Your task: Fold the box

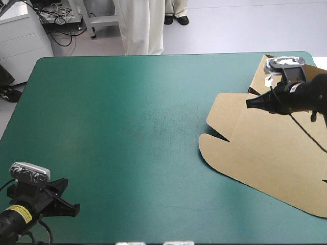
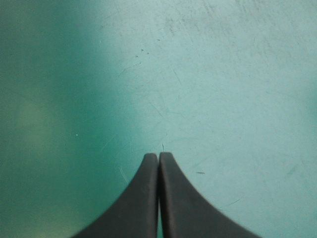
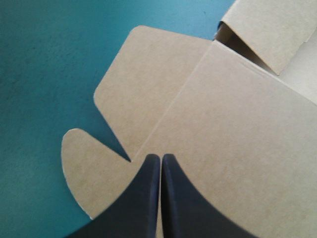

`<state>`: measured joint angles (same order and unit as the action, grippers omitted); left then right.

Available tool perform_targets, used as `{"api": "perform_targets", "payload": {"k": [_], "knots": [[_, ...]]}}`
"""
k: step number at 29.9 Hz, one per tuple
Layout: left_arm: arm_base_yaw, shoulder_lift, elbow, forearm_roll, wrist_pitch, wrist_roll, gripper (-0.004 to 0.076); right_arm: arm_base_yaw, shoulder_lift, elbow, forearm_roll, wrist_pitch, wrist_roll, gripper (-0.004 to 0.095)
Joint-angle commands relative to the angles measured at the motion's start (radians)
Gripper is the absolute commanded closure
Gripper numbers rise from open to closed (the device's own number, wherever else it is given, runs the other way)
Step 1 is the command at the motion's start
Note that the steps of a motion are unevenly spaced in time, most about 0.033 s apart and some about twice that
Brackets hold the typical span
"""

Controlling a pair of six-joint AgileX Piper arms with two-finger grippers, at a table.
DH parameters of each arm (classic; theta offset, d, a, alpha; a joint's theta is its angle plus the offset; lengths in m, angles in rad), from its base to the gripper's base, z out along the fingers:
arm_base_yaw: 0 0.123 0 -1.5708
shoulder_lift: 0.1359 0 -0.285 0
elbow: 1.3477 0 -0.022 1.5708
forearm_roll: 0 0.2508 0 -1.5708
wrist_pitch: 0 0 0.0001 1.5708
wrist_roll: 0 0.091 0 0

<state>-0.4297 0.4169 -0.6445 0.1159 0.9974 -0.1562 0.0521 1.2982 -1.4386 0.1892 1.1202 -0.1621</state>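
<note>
The brown box (image 1: 260, 148) lies as a flat cut sheet at the table's right side, its rounded flaps pointing toward the middle. My right gripper (image 1: 249, 103) hovers over the sheet's far part, fingers shut in one point with nothing between them. In the right wrist view the right gripper (image 3: 160, 157) points over a crease of the box (image 3: 218, 119), next to the notch between two rounded flaps; one flap farther off stands slightly raised. My left gripper (image 1: 76, 209) rests at the near left corner, and in its own view the left gripper (image 2: 158, 155) is shut over bare teal-green cover.
The teal-green cover (image 1: 122, 127) stretches bare from the box's flaps to the left edge. The box runs past the table's right edge (image 1: 322, 168).
</note>
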Motion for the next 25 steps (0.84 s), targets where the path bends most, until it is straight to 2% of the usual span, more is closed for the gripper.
{"api": "perform_targets", "payload": {"k": [1,6,11,17,25], "knots": [[-0.006,-0.024,-0.024,0.007,-0.089,-0.026,0.0756,0.038,-0.155,0.097,0.028,-0.121,-0.009,0.0912],[-0.006,-0.079,-0.024,0.007,-0.114,-0.022,0.0756,0.042,-0.372,0.306,0.04,-0.263,-0.018,0.0912],[-0.006,-0.127,0.0,0.007,-0.133,0.012,0.0756,0.042,-0.582,0.503,0.044,-0.36,-0.076,0.0912],[-0.006,-0.19,0.092,0.004,-0.197,0.022,0.0756,0.042,-0.794,0.699,0.041,-0.444,-0.108,0.0912],[-0.006,-0.262,0.153,-0.025,-0.201,0.022,0.0756,0.042,-0.977,0.881,0.041,-0.503,-0.129,0.0912]]}}
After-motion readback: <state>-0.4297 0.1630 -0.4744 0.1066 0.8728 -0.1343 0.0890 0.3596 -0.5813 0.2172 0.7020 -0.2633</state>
